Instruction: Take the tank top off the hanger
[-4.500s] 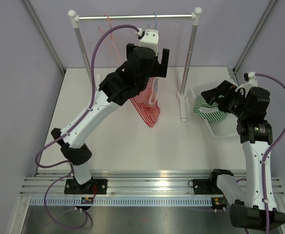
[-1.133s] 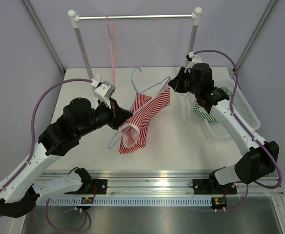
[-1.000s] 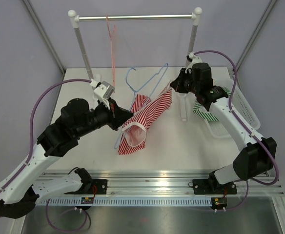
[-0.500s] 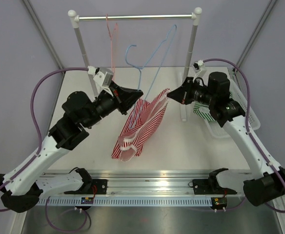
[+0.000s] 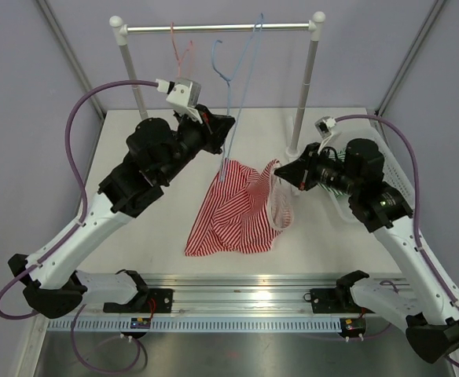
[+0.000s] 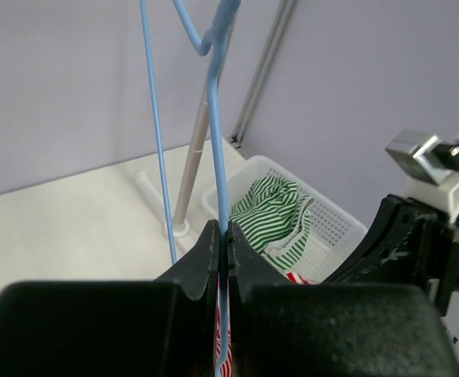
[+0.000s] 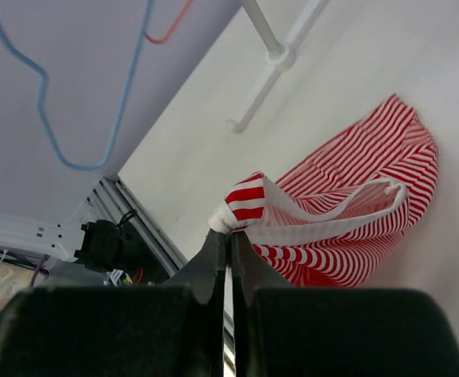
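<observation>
**STATUS: HANGER AND TANK TOP HELD SEPARATELY, ONE IN EACH GRIPPER**

**Reference.** Clock directions are read in the overhead view, with 12 o'clock at the far side of the table point(image 5: 159, 228) and 6 o'clock at the arm bases.

**Left gripper.** The left gripper point(image 5: 223, 133) is raised above the table centre. Its jaws are pinched fully together on the wire of the blue hanger point(image 6: 217, 149). From the jaws the wire rises toward 12 o'clock, and its hook reaches up to the height of the rack rail point(image 5: 143, 29).

**Right gripper.** The right gripper point(image 5: 279, 175) is positioned at 3 o'clock of the garment, pointing toward 9 o'clock. Its jaws are clamped tight on a white-edged strap of the tank top point(image 5: 233, 216), and this strap is lifted clear of the table.

**Tank top.** The red-and-white striped body is spread on the table near its centre, toward 6 o'clock of the left gripper. The lower end of the hanger meets the garment's upper edge. Whether the wire is threaded through the fabric there cannot be determined.

**Surroundings.** A white basket point(image 6: 335, 228) is located at the 3 o'clock side of the table. A green-striped garment point(image 6: 273, 212) lies inside it.
</observation>
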Motion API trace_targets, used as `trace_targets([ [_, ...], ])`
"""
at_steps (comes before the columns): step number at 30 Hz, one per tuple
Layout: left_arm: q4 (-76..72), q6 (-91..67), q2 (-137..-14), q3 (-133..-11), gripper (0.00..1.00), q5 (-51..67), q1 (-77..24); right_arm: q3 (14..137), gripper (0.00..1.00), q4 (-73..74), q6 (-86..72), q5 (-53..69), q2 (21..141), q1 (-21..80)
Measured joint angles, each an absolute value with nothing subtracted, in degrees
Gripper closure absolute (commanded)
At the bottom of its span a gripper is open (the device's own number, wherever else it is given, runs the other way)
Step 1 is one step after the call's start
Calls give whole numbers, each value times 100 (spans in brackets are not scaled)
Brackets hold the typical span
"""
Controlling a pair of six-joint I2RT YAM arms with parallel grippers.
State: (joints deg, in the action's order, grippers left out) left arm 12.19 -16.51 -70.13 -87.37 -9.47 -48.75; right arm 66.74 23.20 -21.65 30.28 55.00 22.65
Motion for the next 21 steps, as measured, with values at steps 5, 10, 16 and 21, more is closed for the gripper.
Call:
trace_targets([
  [5, 2060, -1820, -6947, -8871, 100, -1271, -4875, 5986, 45, 2421, -2287, 2137, 5909, 2902],
  [10, 3033, -1957, -6973, -9115, 100, -1564, -4875, 5999, 1, 2718, -2305, 1142, 6652, 3461],
  [16, 3846, -1999, -7384, -9870, 100, -1826, -4873, 6031, 0, 2860, -2338, 434, 6670, 3472],
  [21, 4368, -1927, -8023, -10785, 100, -1806, -4661, 6042, 1, 2860, -2340, 357, 6654, 3472],
])
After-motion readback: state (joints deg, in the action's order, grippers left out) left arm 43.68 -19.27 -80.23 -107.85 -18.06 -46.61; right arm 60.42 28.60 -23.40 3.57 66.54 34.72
